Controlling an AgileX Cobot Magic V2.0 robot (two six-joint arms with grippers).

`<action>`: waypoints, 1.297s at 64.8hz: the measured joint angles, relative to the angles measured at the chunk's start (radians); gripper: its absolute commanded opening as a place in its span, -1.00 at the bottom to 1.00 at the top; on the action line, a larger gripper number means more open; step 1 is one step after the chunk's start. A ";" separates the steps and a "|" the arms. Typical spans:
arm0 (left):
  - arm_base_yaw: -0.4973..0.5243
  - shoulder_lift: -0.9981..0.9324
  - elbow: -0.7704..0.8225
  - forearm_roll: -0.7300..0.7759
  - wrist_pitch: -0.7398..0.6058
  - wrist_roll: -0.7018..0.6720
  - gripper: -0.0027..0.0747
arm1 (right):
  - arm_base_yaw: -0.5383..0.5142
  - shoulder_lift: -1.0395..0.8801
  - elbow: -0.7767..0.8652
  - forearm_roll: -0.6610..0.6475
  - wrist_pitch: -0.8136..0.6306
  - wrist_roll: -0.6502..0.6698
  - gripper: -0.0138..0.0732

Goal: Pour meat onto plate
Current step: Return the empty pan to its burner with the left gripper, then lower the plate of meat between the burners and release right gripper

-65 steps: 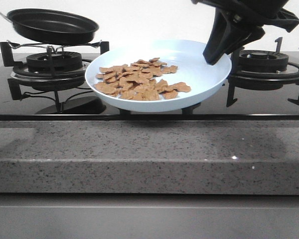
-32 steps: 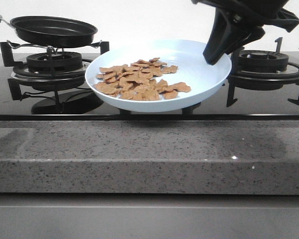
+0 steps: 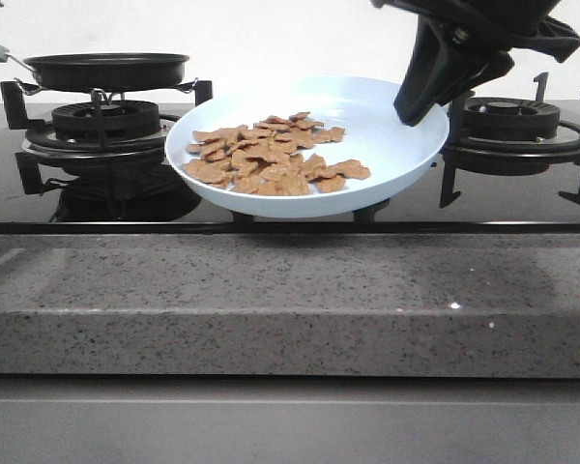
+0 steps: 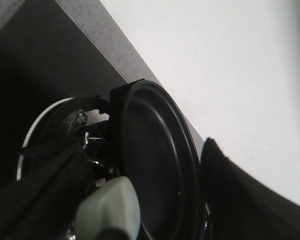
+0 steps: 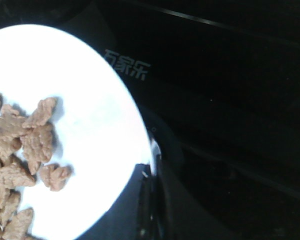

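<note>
We see the meat (image 3: 271,155) as a loose heap of small, flat, ragged orange-brown slices with a matte, slightly ridged surface, overlapping one another on the left-hand half of the plate (image 3: 387,145). The plate is a shallow round dish, pale blue and glossy, with a smooth raised rim; it sits tilted above the dark glass cooktop (image 3: 522,198), between the two burners. Our right gripper (image 3: 418,108) has its black fingers pinched on the plate's right rim; the right wrist view shows the meat (image 5: 25,145) lying well in from that rim (image 5: 140,165), where the fingers grip the plate's edge.

On the left burner's black wire grate (image 3: 101,101) rests the round black frying pan (image 3: 106,70), level and matte, its inside bare. In the left wrist view our left gripper (image 4: 110,220) is letting go of the pan's pale grey-green handle (image 4: 110,207) between dark fingers. In front runs a speckled grey stone counter edge (image 3: 290,300).
</note>
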 measured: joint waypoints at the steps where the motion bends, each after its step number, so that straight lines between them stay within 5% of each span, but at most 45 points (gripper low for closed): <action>1: 0.000 0.000 -0.002 0.009 0.003 0.000 0.50 | 0.000 0.000 0.000 0.000 0.000 0.000 -0.84; 13: 0.021 -0.016 -0.022 0.203 0.016 -0.052 0.50 | 0.000 0.000 0.000 0.000 0.000 0.000 -0.84; 35: 0.061 -0.244 -0.065 0.788 0.025 -0.254 0.50 | 0.000 0.000 0.000 0.000 0.000 0.000 -0.84; 64: -0.288 -0.702 0.147 1.433 -0.016 -0.600 0.48 | 0.000 0.000 0.000 0.000 0.000 0.000 -0.84; 84: -0.363 -0.895 0.299 1.514 -0.032 -0.656 0.48 | 0.000 0.000 0.000 0.000 0.000 0.000 -0.84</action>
